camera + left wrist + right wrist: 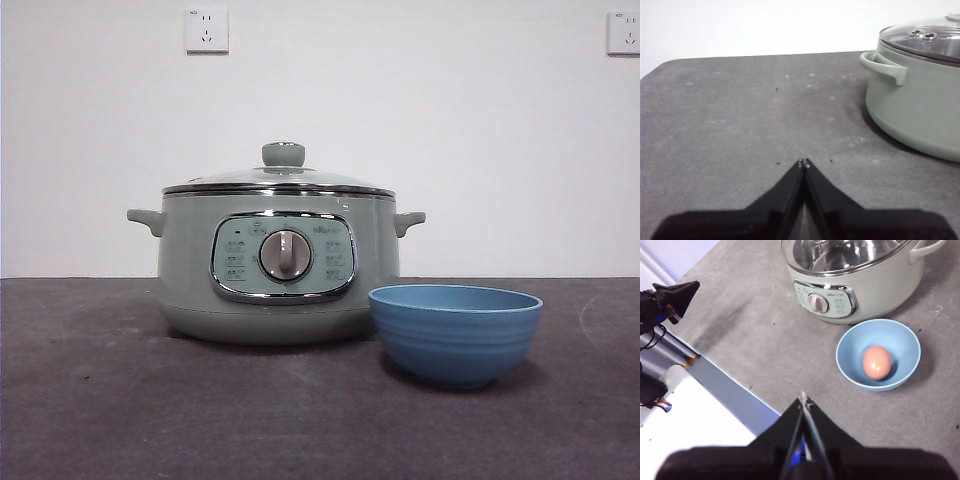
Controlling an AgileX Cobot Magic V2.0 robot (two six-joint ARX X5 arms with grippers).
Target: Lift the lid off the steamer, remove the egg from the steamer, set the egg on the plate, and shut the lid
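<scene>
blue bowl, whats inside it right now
One egg lies inside the blue bowl, near its middle, as the right wrist view shows. In the front view the bowl's wall hides the egg entirely. Nothing else shows in the bowl.

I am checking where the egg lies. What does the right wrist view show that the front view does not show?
Only the right wrist view shows the egg, lying inside the blue bowl, and the shut right end effector. Only the front view shows the lid's knob and the wall sockets. Both show the steamer with the lid on it, its dial, and the bowl in front of it.
</scene>
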